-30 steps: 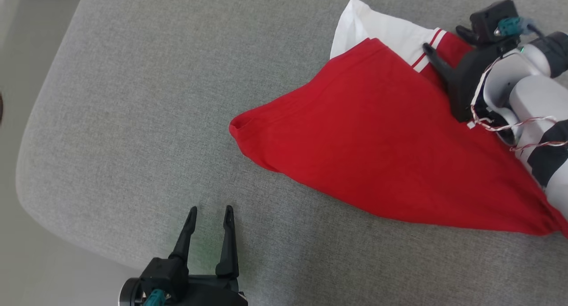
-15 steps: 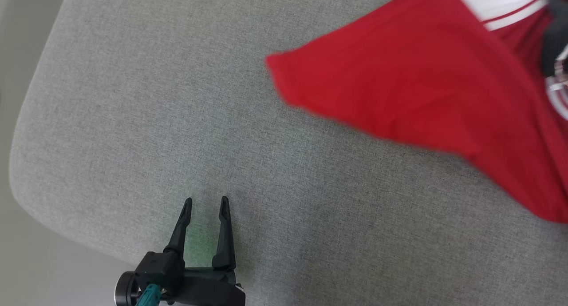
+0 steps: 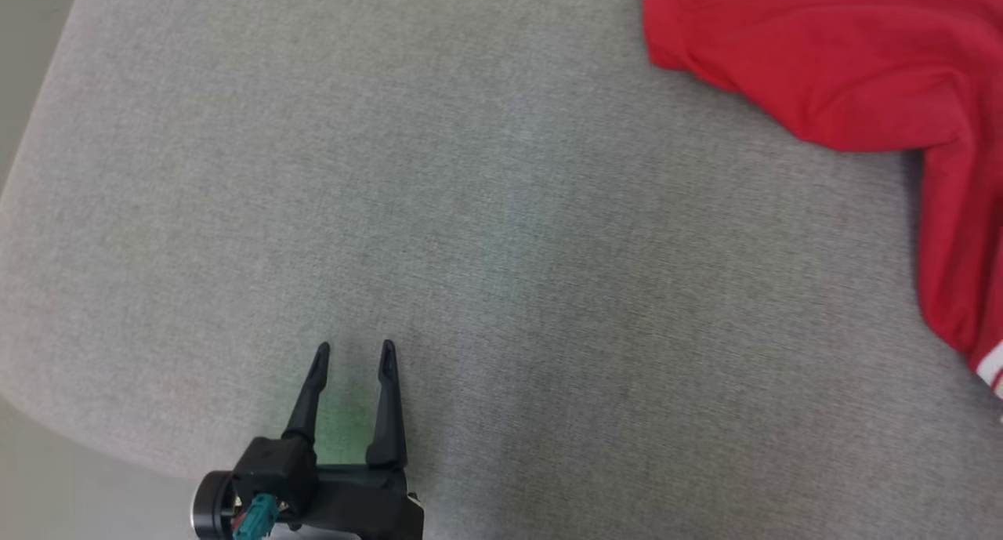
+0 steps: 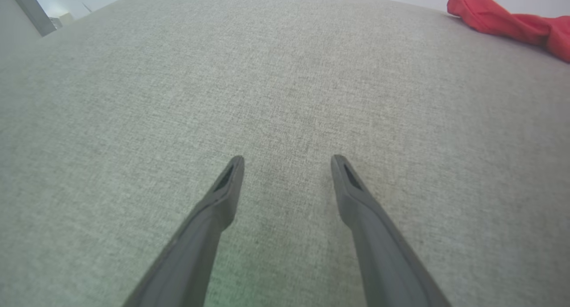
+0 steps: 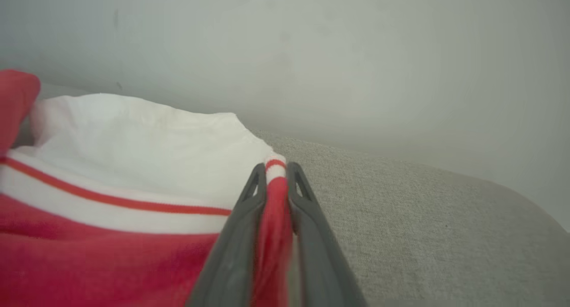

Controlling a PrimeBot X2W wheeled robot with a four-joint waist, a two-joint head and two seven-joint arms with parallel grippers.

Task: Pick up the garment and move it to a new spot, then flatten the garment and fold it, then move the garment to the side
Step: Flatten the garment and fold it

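Left pincer [image 3: 354,347] wide, right pincer [image 5: 275,165] tight

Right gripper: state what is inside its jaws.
A fold of the red garment, with its white-and-red striped edge, is pinched between the right gripper's fingers. The cloth deeper between them is hidden.

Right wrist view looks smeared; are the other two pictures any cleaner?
Right wrist view: the garment, pinched in the right end effector, is close to the lens, so its lower red part blurs. Head view: sharp, even light, faint green tint on the cushion by the left end effector. Left wrist view: crisp weave, same tint.
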